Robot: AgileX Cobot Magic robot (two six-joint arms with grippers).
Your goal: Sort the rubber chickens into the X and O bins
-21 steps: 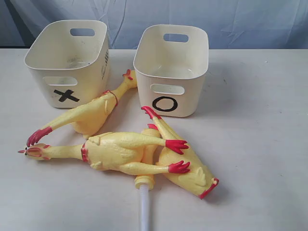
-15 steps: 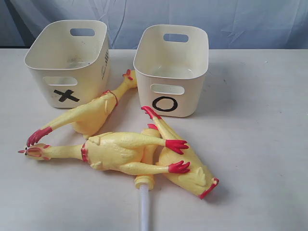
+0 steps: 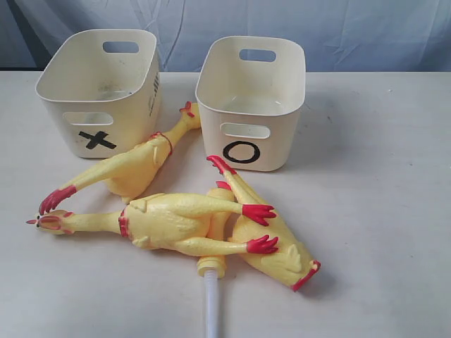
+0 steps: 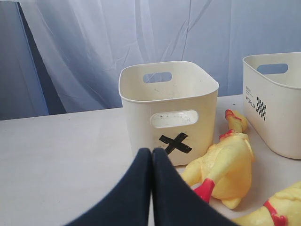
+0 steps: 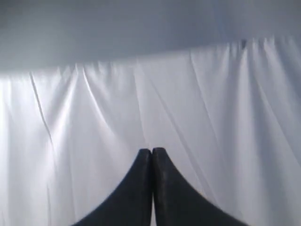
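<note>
X bin (image 3: 63, 130) & O bin (image 3: 282, 141) upright on worktop (image 3: 380, 211), bare insides. Three rubber chickens (image 3: 176, 222) lie in front, one just beside X bin. Left wrist view adds printed label (image 4: 256, 107) on O bin. Pressed together: left claw (image 4: 152, 153), right claw (image 5: 152, 153) facing curtain (image 5: 211, 117).

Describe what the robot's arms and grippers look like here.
The left gripper and the right gripper look alike: each has two plain matte black fingers, broad at the base and curving in to a narrow rounded tip. No cables, markings or logos show on them. The arms themselves are in none of the views.
</note>
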